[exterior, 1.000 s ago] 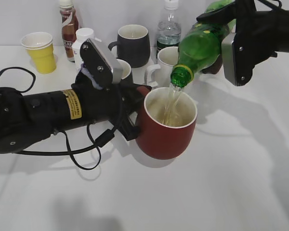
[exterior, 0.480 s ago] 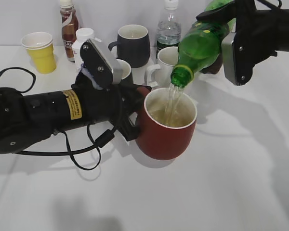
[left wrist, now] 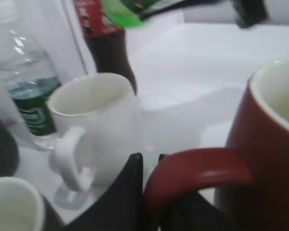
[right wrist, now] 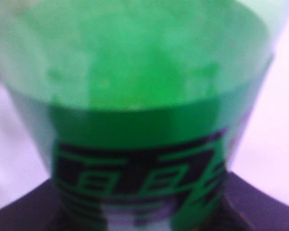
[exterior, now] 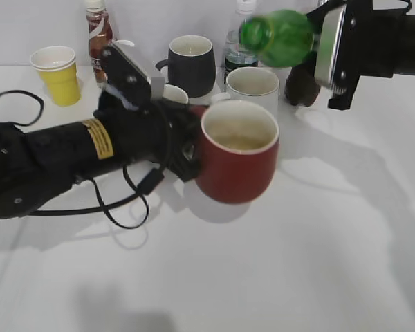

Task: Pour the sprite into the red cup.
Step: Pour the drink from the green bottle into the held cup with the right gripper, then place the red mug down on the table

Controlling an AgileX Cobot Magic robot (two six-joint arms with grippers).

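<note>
While the red cup (exterior: 236, 153) is held off the table by its handle, clamped in the left gripper (left wrist: 151, 166) at frame centre, the sprite bottle (exterior: 280, 37) is gripped by the right gripper (exterior: 325, 45), tipped sideways at upper right above a white mug (exterior: 252, 84).

The sprite (right wrist: 135, 96) fills nearly the whole right wrist view, blurred and very close: translucent green plastic above, a darker green label with black lettering below, dark shapes at both lower corners against pale background.
</note>
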